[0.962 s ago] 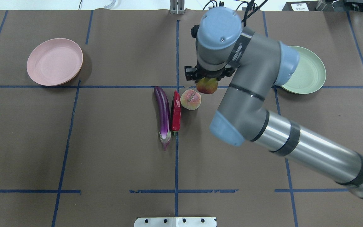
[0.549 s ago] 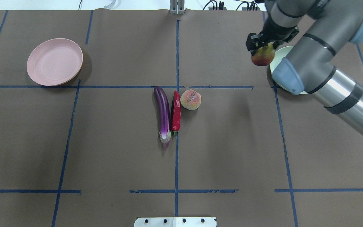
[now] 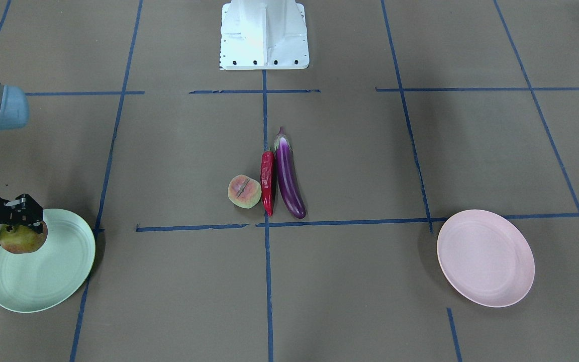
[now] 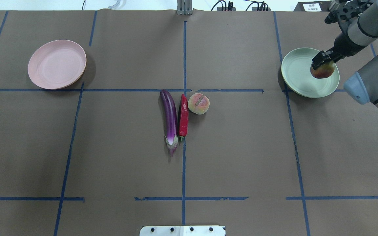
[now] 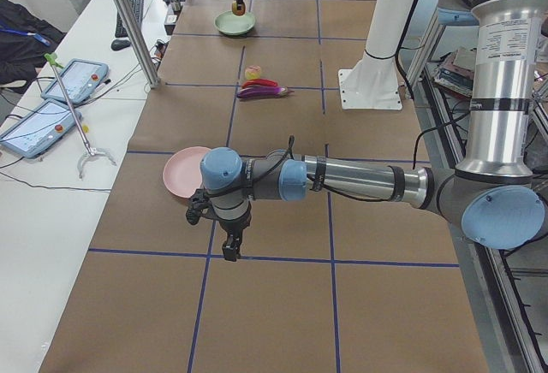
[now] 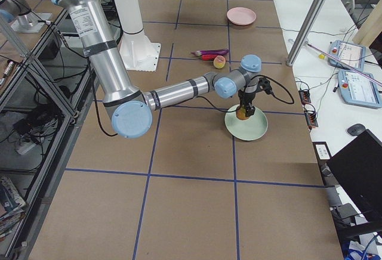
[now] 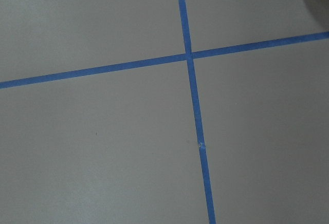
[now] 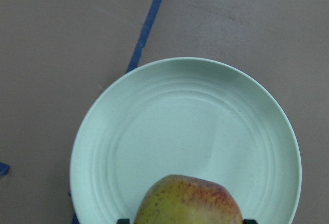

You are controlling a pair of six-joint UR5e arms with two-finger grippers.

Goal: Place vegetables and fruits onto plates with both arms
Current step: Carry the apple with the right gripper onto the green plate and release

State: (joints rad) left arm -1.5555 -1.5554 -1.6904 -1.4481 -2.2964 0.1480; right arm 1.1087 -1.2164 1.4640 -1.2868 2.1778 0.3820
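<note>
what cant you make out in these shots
- Left gripper: only in the exterior left view, too small to tell open or shut.
- Right gripper: tips cut off by the right wrist view's bottom edge, behind the pomegranate.
- Gap between pomegranate and green plate: hidden by the fruit or too small in every view.

1. Table top [image 4: 241, 147]: matte brown paper sheet under soft, even light.
2. Blue tape lines [image 4: 183, 170]: grid of large squares across the sheet.
3. White side bench [image 5: 43, 219]: 9 o'clock, exterior left view, carrying two tablets [image 5: 38, 127] (cables trail beside them).
4. Silver post [image 5: 128, 24]: 11 o'clock, same view, slanted.
5. Black screen [image 6: 358, 167]: 4 o'clock, exterior right view.
</note>
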